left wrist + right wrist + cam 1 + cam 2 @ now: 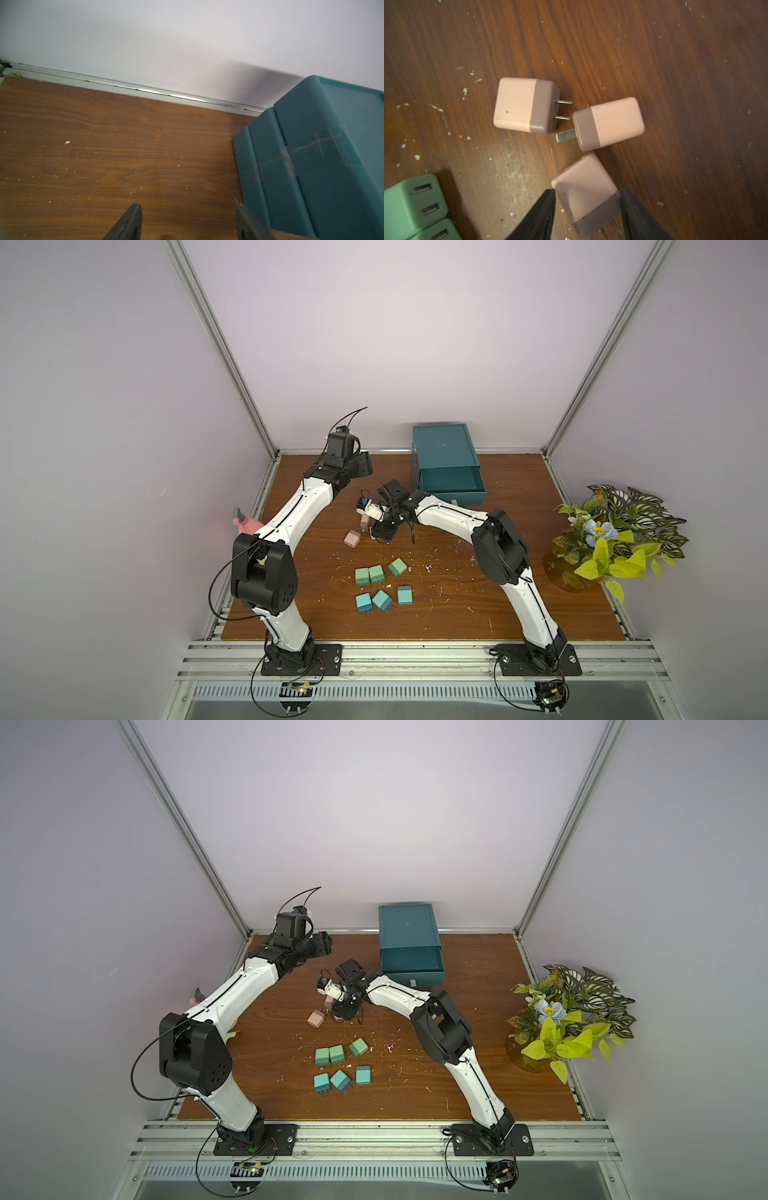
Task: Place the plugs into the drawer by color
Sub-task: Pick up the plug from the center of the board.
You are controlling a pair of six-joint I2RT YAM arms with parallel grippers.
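Right gripper [587, 190] is low over the table [457, 597], jaws straddling one pink plug [584, 187]. The plug sits skewed between both fingers [537, 216], prongs toward the wrist; can't tell if it's clamped or just bracketed. Second pink plug [525, 105] and third pink plug [610, 123] lie flat just past the fingertips, prong ends facing each other, close together. Green plugs [376, 574] are in a row of three mid-table: two touching, one just beside. Blue plugs [382, 600] are in a second row of three, right behind them on the arm-base side. The chest [444, 448] is at the back edge of the table with one drawer [451, 483] pulled out toward the arms, near the right wrist. Left gripper [188, 223] is at the back of the table beside the chest, jaws apart and holding nothing.
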